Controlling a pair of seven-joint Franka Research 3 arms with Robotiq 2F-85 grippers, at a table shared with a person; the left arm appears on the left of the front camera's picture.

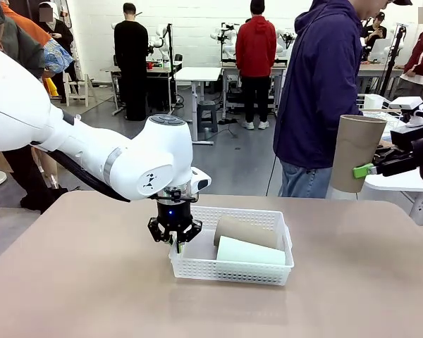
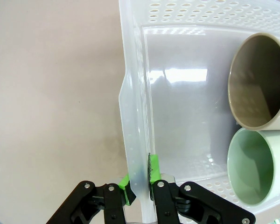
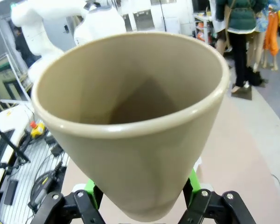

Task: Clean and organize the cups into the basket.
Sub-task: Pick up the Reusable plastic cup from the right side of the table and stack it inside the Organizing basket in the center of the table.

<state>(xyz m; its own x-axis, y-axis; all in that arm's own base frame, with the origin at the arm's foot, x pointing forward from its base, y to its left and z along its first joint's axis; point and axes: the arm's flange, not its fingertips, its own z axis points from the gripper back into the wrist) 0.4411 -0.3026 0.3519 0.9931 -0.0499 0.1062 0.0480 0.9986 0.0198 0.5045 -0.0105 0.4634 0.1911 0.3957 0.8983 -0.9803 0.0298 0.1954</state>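
Observation:
The white lattice basket (image 1: pixel 229 272) sits mid-table with a tan cup (image 1: pixel 243 231) and a mint green cup (image 1: pixel 250 251) lying on their sides inside. My left gripper (image 1: pixel 175 243) points straight down and is shut on the basket's left end wall. In the left wrist view the green pads pinch that wall (image 2: pixel 135 116), with the left gripper (image 2: pixel 140 179) astride it and the open mouths of the tan cup (image 2: pixel 259 79) and mint cup (image 2: pixel 252 172) at the right. My right gripper (image 1: pixel 366 170) holds a second tan cup (image 1: pixel 354 151) in the air at the right, and its jaws (image 3: pixel 141 184) clamp the cup (image 3: pixel 130 126) near its base.
A person in a navy hoodie (image 1: pixel 324 91) stands at the table's far side, just left of the raised cup. A side table with a white wire basket (image 1: pixel 381 105) stands behind at the right. Bare tabletop (image 1: pixel 77 282) lies to the left and in front of the basket.

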